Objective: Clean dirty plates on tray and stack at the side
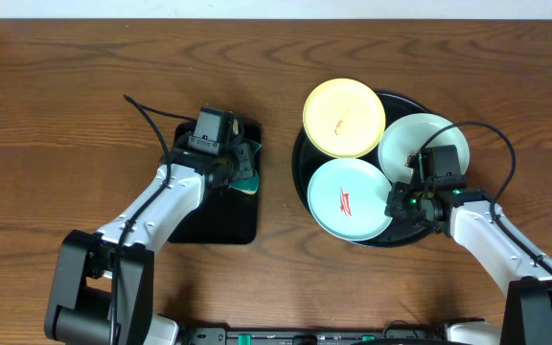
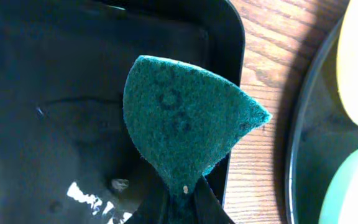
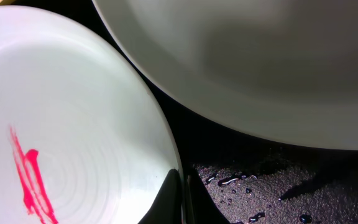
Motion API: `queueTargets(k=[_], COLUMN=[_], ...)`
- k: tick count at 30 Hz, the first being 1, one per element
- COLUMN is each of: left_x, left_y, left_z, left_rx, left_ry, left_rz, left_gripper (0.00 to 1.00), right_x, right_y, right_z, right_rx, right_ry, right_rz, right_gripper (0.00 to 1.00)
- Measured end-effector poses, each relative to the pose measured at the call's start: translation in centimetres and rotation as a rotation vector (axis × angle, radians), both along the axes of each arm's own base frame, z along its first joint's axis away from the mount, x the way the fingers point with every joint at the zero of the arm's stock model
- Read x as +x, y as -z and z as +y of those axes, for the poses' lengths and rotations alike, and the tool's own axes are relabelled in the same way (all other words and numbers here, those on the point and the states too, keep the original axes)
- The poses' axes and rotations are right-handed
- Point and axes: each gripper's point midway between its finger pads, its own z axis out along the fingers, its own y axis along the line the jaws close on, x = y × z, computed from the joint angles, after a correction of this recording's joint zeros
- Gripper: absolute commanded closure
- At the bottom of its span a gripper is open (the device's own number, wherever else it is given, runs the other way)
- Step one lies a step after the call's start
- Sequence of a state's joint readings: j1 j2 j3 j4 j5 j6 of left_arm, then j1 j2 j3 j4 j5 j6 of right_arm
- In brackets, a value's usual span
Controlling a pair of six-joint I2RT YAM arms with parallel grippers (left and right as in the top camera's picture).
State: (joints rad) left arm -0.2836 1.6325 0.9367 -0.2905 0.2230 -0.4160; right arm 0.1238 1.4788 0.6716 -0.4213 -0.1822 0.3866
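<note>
Left tool [image 2: 182,202] is pinching the sponge [image 2: 188,118]; right tool [image 3: 182,193], fingers nearly together, is nipping the mint plate [image 3: 73,130]'s rim — steady it before scrubbing.

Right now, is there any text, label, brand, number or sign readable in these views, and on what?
No readable text in any view.
Green scouring pad: faint round impressions, maybe digits, too faint to read.
Pale mint round plate: red smear only, no writing.
Pale yellow round plate: small orange smear, no writing.
Large round glossy black tray and rectangular black tray: no markings visible.
</note>
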Motion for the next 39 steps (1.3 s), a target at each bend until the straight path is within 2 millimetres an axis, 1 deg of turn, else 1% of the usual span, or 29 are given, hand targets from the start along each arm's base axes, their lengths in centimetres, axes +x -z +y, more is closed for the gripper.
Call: queueTargets(k=[4,7,9,12,16,21,24,29,35,37,39], left_x=[0.2,0.9,1.5,2.2,2.0,1.7,1.5,1.0,0.9,0.9,0.8], left_y=[-0.2,-0.9,-2.0,-4.4,-6.8,-8.4,-9.1,-9.9,-10.2,-9.8,-8.9], left_z=[0.4,1.6,2.6,3.7,4.8,5.8,5.8,5.3,5.1,5.2,5.4], left_rx=[-0.037,-0.105,-0.173,-0.292,-0.432,-0.520,-0.558,-0.602,-0.615,-0.599,-0.561], left_ry=[0.000,0.005,0.011,0.048,0.117,0.170,0.208,0.260,0.278,0.268,0.242], left_rz=[0.005,-0.009,-0.039,-0.106,-0.171,-0.228,-0.256,-0.281,-0.290,-0.279,-0.247], left_gripper=[0.92,0.93,0.93,0.93,0.93,0.93,0.93,0.93,0.93,0.93,0.92], right_x=[0.0,0.0,0.0,-0.1,-0.1,-0.1,-0.1,-0.1,-0.1,-0.1,-0.1], right_y=[0.0,0.0,0.0,0.0,0.0,0.0,0.0,0.0,0.0,0.0,0.0], right_z=[0.0,0.0,0.0,0.0,0.0,0.0,0.0,0.0,0.0,0.0,0.0], right_rx=[0.000,0.000,0.000,0.000,0.000,0.000,-0.001,-0.001,-0.001,-0.001,-0.001], right_ry=[0.000,0.000,0.000,0.000,0.000,0.000,0.000,0.000,0.000,0.000,0.000], right_rz=[0.001,0.001,0.002,0.002,0.003,0.003,0.003,0.003,0.003,0.003,0.003], right_gripper=[0.99,0.99,0.99,0.99,0.99,0.99,0.99,0.99,0.99,0.99,0.99])
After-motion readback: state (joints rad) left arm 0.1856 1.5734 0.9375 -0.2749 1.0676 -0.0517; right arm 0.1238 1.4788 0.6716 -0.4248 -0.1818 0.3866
